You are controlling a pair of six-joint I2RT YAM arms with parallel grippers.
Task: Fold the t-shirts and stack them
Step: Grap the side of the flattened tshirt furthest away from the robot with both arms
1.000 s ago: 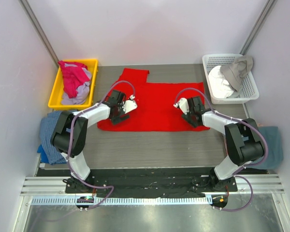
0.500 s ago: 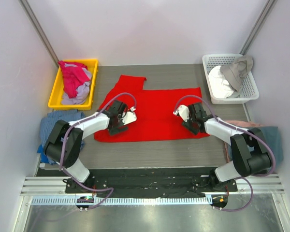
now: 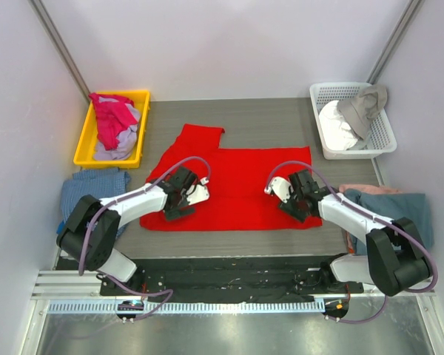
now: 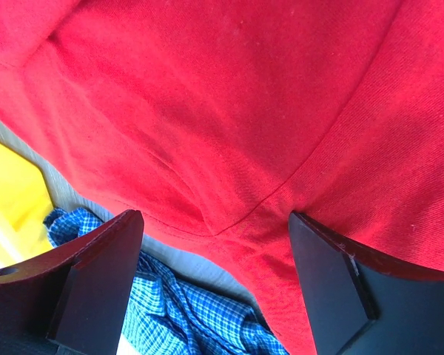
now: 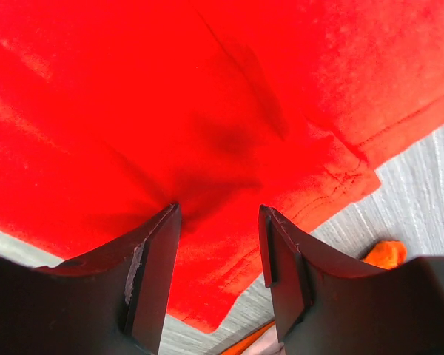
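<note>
Both claws released, left gripper [image 3: 170,211] at 7 o'clock and right gripper [image 3: 296,211] at 5 o'clock on the red t-shirt [image 3: 237,174]; pressing fingertips may bunch the hem.

A robot lab cell. White panels [image 3: 229,44] wall in the grey table [image 3: 266,115]; aluminium rails [image 3: 66,285] edge its near side.

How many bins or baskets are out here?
2: a yellow bin in the far left corner and a white basket in the far right corner, each with cloth in it. Nothing suggests another is hidden.
</note>
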